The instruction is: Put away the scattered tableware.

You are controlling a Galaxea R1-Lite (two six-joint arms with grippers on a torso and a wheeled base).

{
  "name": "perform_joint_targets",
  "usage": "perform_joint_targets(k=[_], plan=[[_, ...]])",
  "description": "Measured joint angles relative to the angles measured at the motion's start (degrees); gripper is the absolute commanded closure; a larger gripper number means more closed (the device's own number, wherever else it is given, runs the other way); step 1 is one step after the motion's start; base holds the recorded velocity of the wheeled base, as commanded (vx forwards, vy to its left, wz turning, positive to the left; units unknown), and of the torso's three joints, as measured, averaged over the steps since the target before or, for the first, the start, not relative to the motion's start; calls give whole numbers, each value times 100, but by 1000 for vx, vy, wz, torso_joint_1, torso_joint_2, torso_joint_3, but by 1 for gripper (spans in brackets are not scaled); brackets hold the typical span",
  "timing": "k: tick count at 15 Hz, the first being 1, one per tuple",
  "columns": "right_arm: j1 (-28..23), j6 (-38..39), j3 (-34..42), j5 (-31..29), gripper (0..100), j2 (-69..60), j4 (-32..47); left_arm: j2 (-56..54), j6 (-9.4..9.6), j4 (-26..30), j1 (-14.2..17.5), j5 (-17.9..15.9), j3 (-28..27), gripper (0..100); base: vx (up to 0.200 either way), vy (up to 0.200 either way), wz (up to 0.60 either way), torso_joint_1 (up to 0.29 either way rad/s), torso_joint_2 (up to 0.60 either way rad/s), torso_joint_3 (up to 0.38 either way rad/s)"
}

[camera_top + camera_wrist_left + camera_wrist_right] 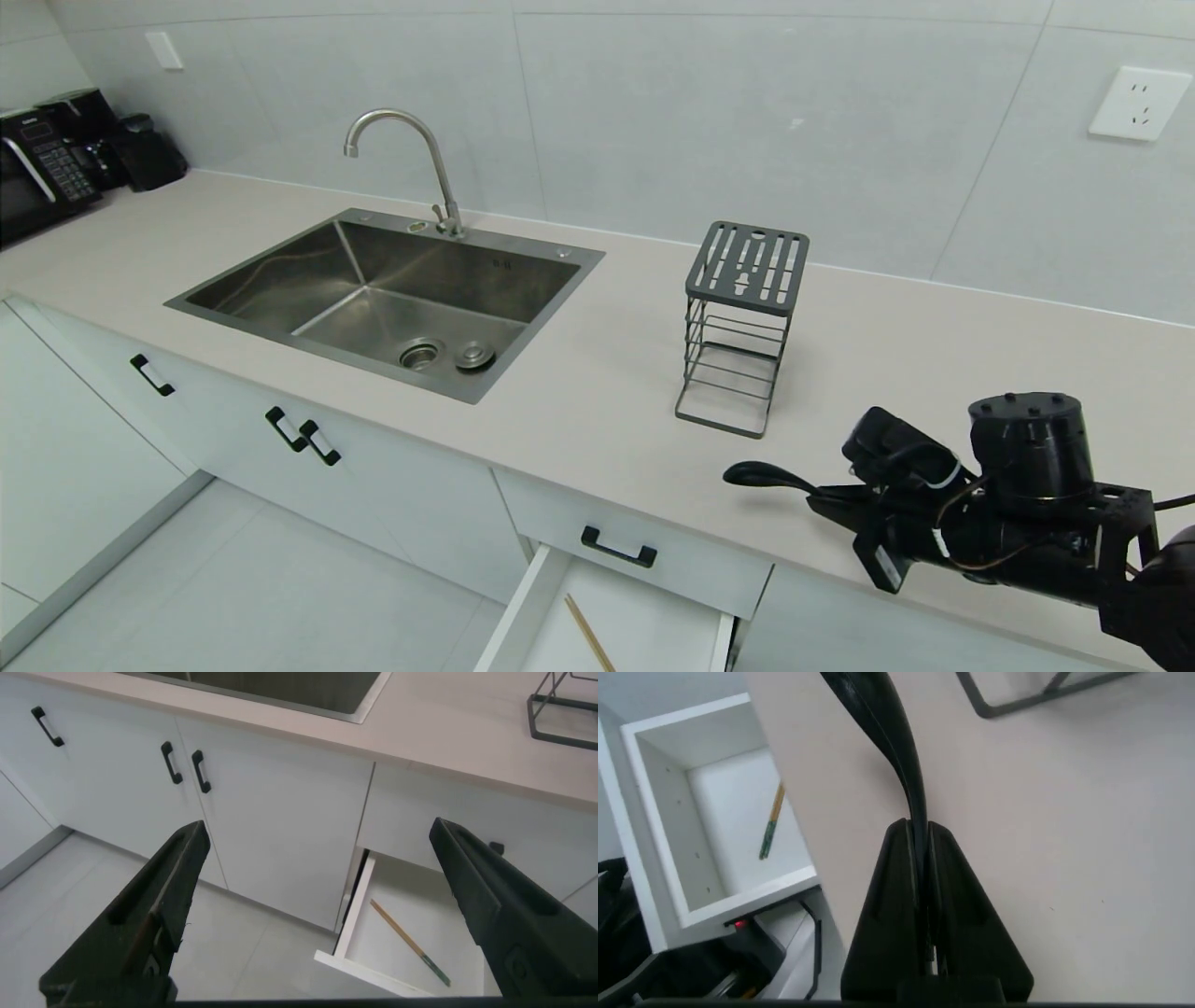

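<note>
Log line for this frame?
right gripper: shut on black spoon, over countertop | left gripper: open, facing drawer | drawer: open, two chopsticks inside

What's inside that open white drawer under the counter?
Two wooden chopsticks with green tips lie on the floor of the drawer. The drawer's back part sits under the counter, so anything there is hidden.
</note>
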Motion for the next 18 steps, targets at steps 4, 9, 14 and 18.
perform_joint_targets(k=[4, 9, 14, 18], plan=[[461, 16, 13, -101, 100, -1, 2, 0, 0, 0, 0, -2, 0, 0, 0, 0, 0, 0, 0, 0], [1076, 169, 20, -294, 100, 5, 2, 0, 0, 0, 0, -2, 0, 0, 0, 0, 0, 0, 0, 0], [1508, 514, -16, -310, 100, 135, 2, 0, 0, 0, 0, 0, 0, 0, 0, 0, 0, 0, 0, 0], [2004, 1059, -124, -332, 100, 265, 5, 0, -2, 0, 2, -2, -2, 0, 0, 0, 0, 0, 0, 0]])
